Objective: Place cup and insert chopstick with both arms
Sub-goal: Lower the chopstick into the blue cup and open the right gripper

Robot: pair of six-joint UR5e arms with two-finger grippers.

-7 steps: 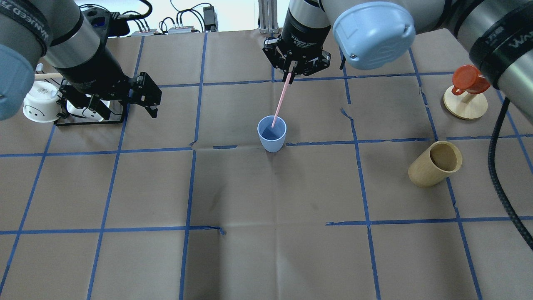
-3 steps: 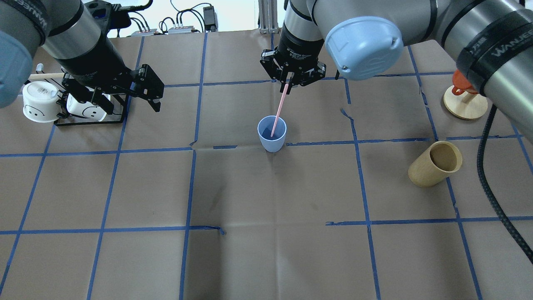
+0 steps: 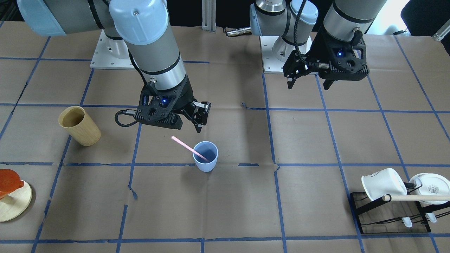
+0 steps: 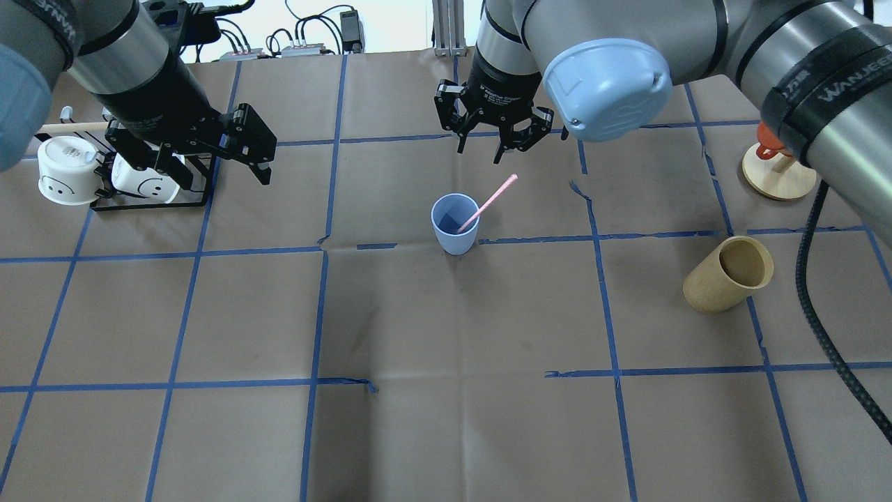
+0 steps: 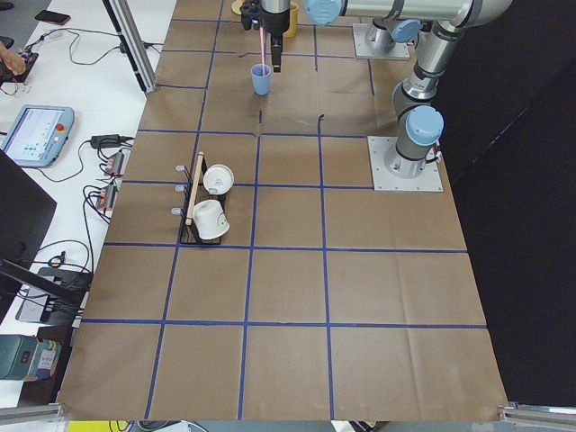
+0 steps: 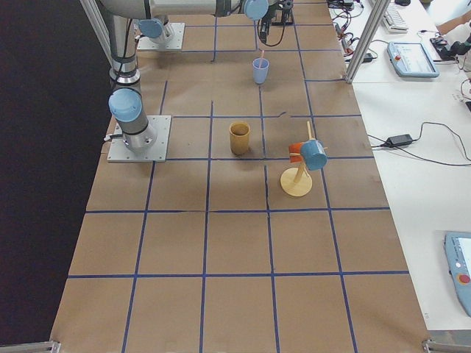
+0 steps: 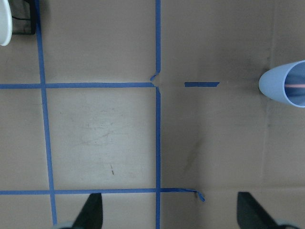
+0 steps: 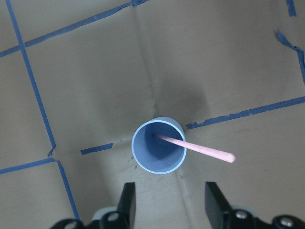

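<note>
The light blue cup (image 4: pixel 455 224) stands upright near the table's middle; it also shows in the front view (image 3: pixel 205 156) and the right wrist view (image 8: pixel 158 147). The pink chopstick (image 4: pixel 493 199) stands in it and leans on the rim, free of any gripper; it also shows in the front view (image 3: pixel 186 147) and the right wrist view (image 8: pixel 202 150). My right gripper (image 4: pixel 486 145) is open and empty above and behind the cup. My left gripper (image 4: pixel 259 162) is open and empty far left, by the mug rack; its fingertips (image 7: pixel 93 212) frame bare paper.
A tan wooden cup (image 4: pixel 729 273) stands upright at the right. A wooden stand with an orange-red cup (image 4: pixel 779 160) is at the far right. A black rack (image 4: pixel 150 199) with white mugs (image 4: pixel 64 171) and a beige rod sits far left.
My right gripper opened and let go of the chopstick, which tipped over to lean rightward on the cup's rim. The left arm barely moved.
</note>
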